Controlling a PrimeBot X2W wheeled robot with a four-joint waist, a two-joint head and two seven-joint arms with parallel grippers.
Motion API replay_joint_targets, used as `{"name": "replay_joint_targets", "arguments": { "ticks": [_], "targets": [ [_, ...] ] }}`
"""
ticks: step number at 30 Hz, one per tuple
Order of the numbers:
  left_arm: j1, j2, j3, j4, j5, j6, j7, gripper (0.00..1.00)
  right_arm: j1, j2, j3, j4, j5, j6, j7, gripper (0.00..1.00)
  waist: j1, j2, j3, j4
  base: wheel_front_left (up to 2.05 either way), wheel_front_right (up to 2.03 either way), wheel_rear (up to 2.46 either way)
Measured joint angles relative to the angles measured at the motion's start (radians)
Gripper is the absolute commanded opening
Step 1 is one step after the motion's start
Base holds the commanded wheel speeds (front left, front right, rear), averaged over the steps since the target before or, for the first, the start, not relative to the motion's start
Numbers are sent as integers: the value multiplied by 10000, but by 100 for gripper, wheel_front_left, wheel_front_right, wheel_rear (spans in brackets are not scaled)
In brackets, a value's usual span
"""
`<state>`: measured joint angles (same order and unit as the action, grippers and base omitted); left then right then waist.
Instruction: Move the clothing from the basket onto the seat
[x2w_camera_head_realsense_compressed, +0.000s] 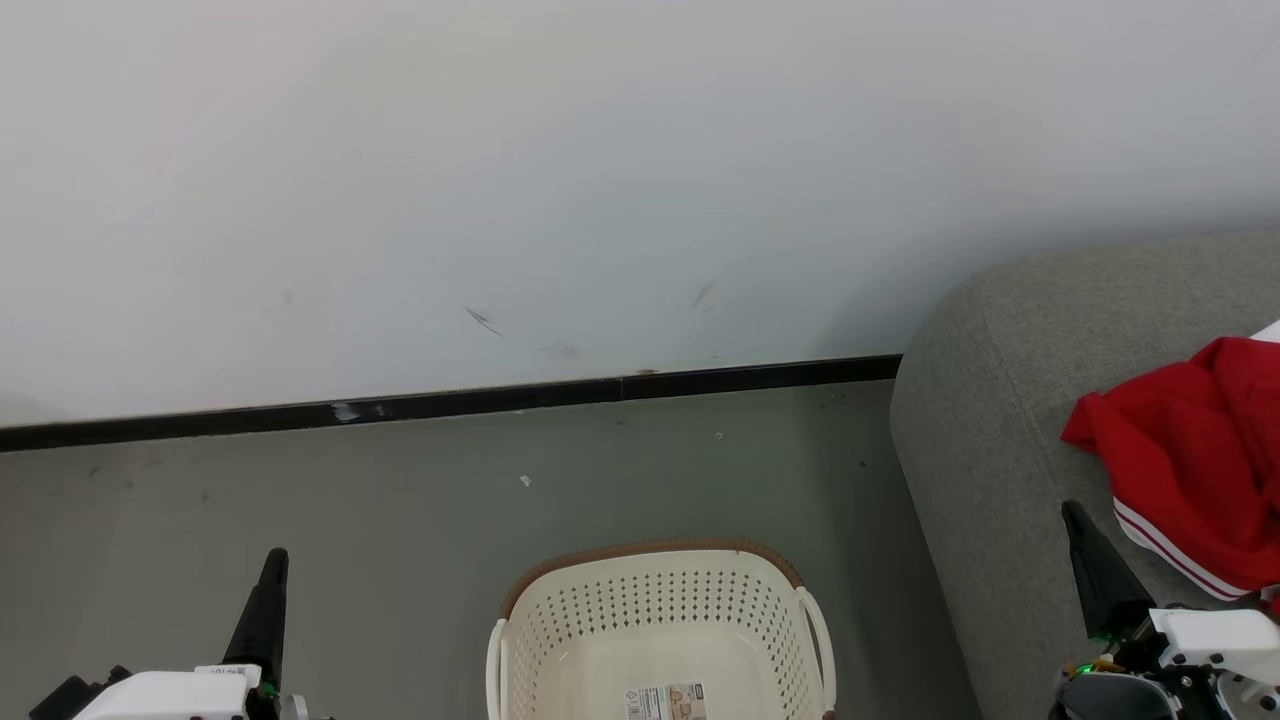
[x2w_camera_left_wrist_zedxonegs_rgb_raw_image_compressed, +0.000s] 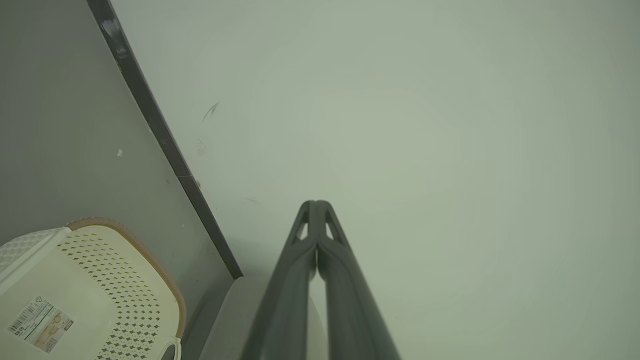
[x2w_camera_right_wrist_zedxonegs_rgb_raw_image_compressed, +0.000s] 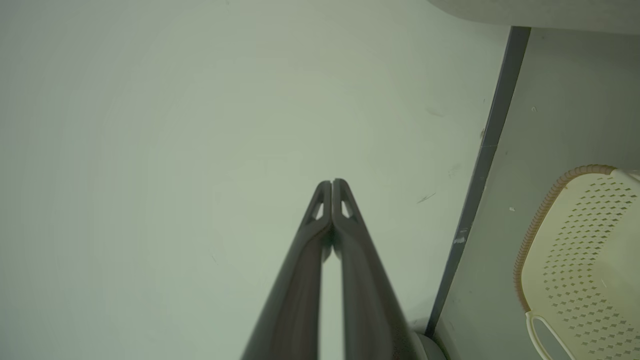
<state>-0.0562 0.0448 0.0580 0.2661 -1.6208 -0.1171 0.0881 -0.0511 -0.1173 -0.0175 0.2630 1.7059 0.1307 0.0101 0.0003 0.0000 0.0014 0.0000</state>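
the red clothing (x2w_camera_head_realsense_compressed: 1195, 455) lies crumpled on the grey seat (x2w_camera_head_realsense_compressed: 985, 430) at the right edge of the head view. a hem with white stripes shows along its lower side. no lettering or number on it can be made out from here.

the basket (x2w_camera_head_realsense_compressed: 655, 605) stands on the grey floor (x2w_camera_head_realsense_compressed: 380, 520), just beside the seat's rounded corner and apart from the clothing. it is cream plastic with rows of holes in its walls, a brown woven-look rim and a side handle. a sticker (x2w_camera_head_realsense_compressed: 667, 701) lies flat on the bottom. the left wrist view shows a barcode, a small triangle mark and a printed picture on it, but the words are too small to read.

the left gripper (x2w_camera_head_realsense_compressed: 276, 558) hovers over the floor to the left of the basket, fingers pressed together at the tips and holding nothing. the right gripper (x2w_camera_head_realsense_compressed: 1074, 512) is above the seat, its tip just beside the striped hem, fingers likewise pressed together and holding nothing.

both wrist views look at the pale wall (x2w_camera_head_realsense_compressed: 600, 180), which bears a few dark scuffs, with a black skirting strip (x2w_camera_head_realsense_compressed: 450, 404) along its foot.
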Motion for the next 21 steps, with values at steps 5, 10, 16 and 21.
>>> {"name": "replay_joint_targets", "arguments": {
  "ticks": [5, 10, 16, 21],
  "targets": [
    [-1, 0, 2, 8, 0, 0, 0, 0, -1, 2, -4, 2, 0, 0, 2, 0, 0, 0, 0, 0, 0, 0, 0],
    [-2, 0, 4, 12, 0, 0, 0, 0, -1, 2, -6, 2, 0, 0, 2, 0, 0, 0, 0, 0, 0, 0, 0],
    [-3, 0, 4, 17, 0, 0, 2, 0, -2, 4, -10, 4, -2, 0, 2, 0, -1, 0, 0, 0, 0, 0, 0],
    [-4, 0, 6, 25, 0, -2, 2, 0, -2, 6, -13, 4, -2, 0, 2, 0, -1, 0, 0, 0, 0, 0, 0]
  ]
}}
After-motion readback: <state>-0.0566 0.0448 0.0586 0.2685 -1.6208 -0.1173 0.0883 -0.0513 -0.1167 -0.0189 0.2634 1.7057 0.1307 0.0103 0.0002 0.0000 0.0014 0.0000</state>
